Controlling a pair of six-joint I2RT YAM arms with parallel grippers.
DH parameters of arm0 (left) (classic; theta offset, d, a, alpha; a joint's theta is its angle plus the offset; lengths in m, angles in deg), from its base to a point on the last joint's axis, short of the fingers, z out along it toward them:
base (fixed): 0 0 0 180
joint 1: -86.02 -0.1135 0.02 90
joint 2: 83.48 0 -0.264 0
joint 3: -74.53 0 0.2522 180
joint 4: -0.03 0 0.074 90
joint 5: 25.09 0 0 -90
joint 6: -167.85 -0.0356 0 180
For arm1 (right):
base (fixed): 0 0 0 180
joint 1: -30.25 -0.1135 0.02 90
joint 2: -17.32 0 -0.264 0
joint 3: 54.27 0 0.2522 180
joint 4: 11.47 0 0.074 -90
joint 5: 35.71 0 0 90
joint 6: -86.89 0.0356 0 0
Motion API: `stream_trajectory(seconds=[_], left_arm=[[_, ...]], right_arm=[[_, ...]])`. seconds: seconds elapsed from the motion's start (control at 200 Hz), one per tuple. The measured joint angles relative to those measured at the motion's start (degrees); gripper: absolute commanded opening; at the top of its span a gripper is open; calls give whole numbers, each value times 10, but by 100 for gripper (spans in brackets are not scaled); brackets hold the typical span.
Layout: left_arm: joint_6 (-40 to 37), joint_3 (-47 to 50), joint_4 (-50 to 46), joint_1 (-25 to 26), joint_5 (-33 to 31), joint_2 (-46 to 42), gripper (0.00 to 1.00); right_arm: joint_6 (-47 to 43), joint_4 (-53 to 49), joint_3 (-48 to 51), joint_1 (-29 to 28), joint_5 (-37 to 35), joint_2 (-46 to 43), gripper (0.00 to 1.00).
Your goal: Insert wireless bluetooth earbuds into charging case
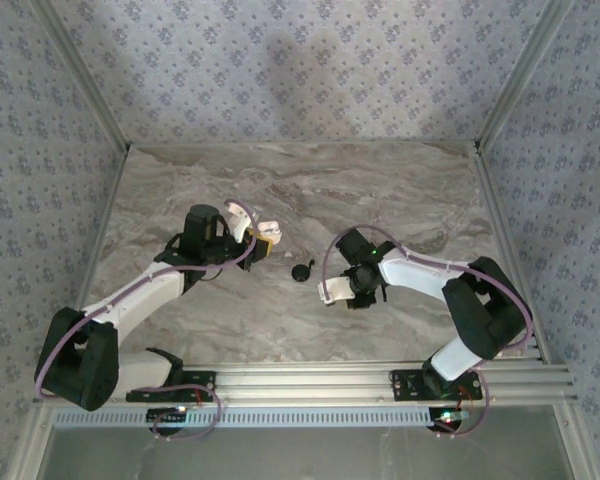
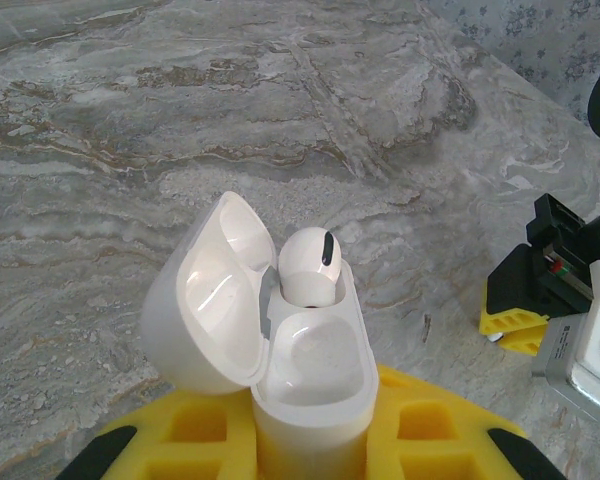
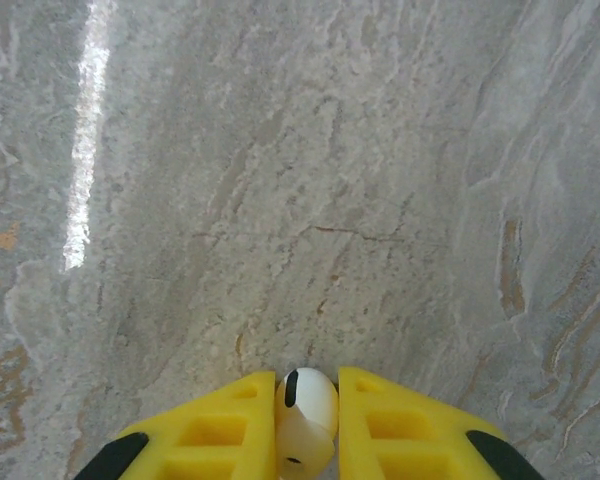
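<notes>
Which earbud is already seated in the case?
The seated earbud stands in the far socket of the open charging case in the left end effector; the other earbud is pinched in the right end effector.

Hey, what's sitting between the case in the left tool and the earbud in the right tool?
In the top view, a small black round object lies on the table between the case and the earbud in the right tool.
</notes>
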Motion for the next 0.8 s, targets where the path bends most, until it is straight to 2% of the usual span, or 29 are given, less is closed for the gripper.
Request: stream_trajectory(seconds=[0.155, 0.275, 0.56, 0.805], left_arm=[[0, 0, 0, 0, 0, 0, 13], [0, 0, 8, 6, 3, 0, 13], [7, 7, 133, 64, 21, 7, 12], [7, 4, 221, 116, 27, 51, 12]], right_arm=[[23, 17, 0, 1, 6, -13, 14], [73, 52, 3, 10, 36, -71, 15], [276, 221, 32, 68, 162, -269, 15], [434, 386, 63, 116, 263, -315, 14]])
